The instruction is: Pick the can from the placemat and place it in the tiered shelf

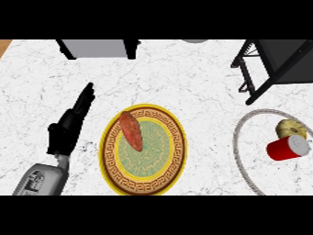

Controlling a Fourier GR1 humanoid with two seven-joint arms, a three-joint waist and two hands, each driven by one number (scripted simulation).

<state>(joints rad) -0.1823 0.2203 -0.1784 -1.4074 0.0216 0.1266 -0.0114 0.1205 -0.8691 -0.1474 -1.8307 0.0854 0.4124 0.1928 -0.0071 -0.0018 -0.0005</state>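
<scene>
A red can (287, 148) with a grey lid lies on its side on the round white placemat (259, 134) at the right of the counter. The black tiered shelf (281, 59) stands at the back right, beyond the placemat. At the left, my left hand (67, 128) rests open with its fingers straight and pointing away, far from the can and holding nothing. My right hand does not show.
A yellow and green patterned plate (111, 142) sits in the middle with a reddish sweet potato (131, 131) on it. A yellowish round item (291, 127) lies on the placemat just behind the can. A grey box with black legs (97, 47) stands at the back left.
</scene>
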